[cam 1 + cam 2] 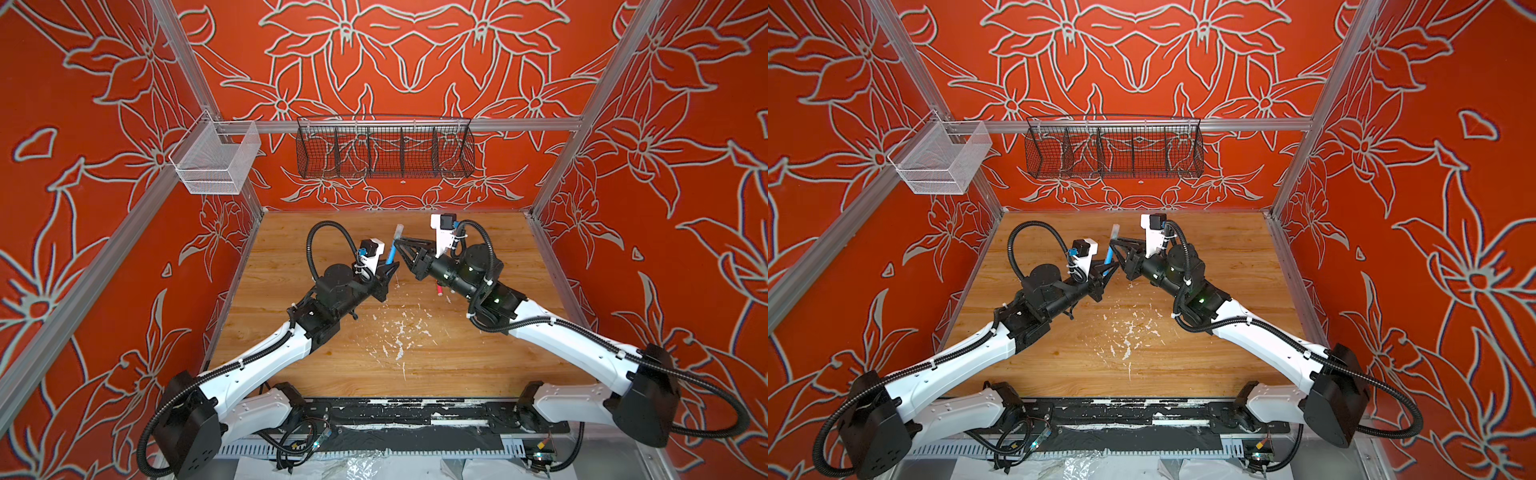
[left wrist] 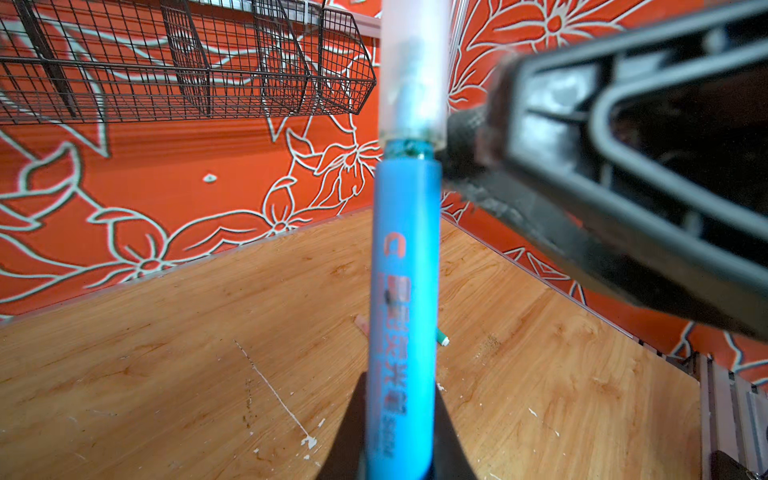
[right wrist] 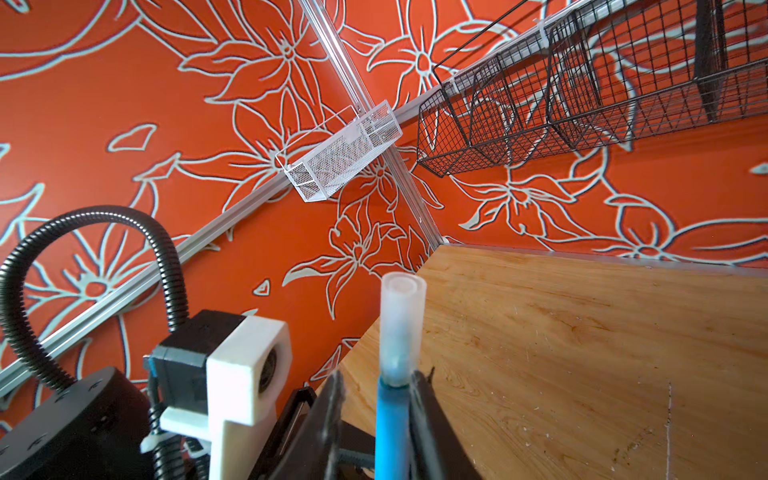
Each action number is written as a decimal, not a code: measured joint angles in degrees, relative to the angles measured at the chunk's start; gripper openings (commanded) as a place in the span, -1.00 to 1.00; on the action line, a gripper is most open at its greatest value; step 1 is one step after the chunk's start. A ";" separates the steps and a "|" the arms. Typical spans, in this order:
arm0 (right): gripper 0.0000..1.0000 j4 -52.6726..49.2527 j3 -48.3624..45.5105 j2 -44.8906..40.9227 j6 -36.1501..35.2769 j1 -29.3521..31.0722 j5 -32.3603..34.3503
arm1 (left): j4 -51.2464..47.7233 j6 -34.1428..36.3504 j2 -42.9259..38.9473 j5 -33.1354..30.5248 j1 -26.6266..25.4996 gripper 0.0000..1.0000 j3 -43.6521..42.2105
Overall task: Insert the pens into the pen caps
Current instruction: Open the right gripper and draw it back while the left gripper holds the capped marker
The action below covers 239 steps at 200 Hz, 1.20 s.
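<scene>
The blue pen [image 1: 390, 254] is raised above the far middle of the table [image 1: 457, 357], its tip end pointing up toward the back wall. Its tip sits inside a translucent pen cap [image 1: 399, 230], and the left wrist view shows that tip faintly through the cap's wall. A short teal neck shows between the cap's mouth and the barrel. The left gripper [image 1: 392, 266] is clamped on the lower barrel and carries the pen. The right gripper [image 1: 397, 241] reaches in from the other side to where cap and barrel meet. In the right wrist view its jaws flank the pen with a narrow gap on one side – parted, not pinching. On the table below the right arm lies a red-pink pen [image 1: 438, 289], white plug toward the front. The left wrist view catches the white-plugged end of a green pen [image 2: 442, 338] behind the blue barrel. White paint flecks [image 1: 399, 332] speckle the wood nearer the front. On the rear rail hangs a black wire basket [image 1: 384, 149] split into compartments – only the floral wall shows through its mesh. A smaller white mesh basket [image 1: 216, 160] hangs at the left corner, and only its own mesh shows.
</scene>
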 measured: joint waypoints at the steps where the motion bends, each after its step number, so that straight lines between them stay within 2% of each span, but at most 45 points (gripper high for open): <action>1: -0.36 -0.02 0.00 -0.04 -0.02 0.00 -0.02 | 0.00 0.00 0.00 0.00 0.00 -1.00 0.00; 47: -0.34 -3.54 -0.76 -3.43 -0.11 0.00 -0.15 | 2.01 0.72 -0.17 -0.44 -0.02 -1.00 -1.14; 86: -0.29 -12.79 -0.63 -9.03 -2.40 0.00 3.04 | 3.21 3.89 -0.17 -2.14 -0.09 -1.00 -3.02; 107: -0.24 -19.30 2.58 -10.08 -3.43 -0.20 5.99 | 3.50 6.49 -0.17 -3.21 -0.57 -1.00 -3.10; 142: -0.19 -31.47 15.37 -6.08 -4.48 -2.84 7.43 | 3.78 11.54 -0.15 -5.35 -2.93 -1.00 -3.13; 168: -0.17 -36.83 22.34 -2.62 -4.50 -5.53 6.36 | 3.82 14.03 -0.15 -6.21 -4.31 -1.00 -3.17; 239: -0.18 -45.42 25.20 1.68 -4.46 -7.32 0.76 | 3.85 16.87 -0.15 -7.65 -4.90 -1.00 -3.17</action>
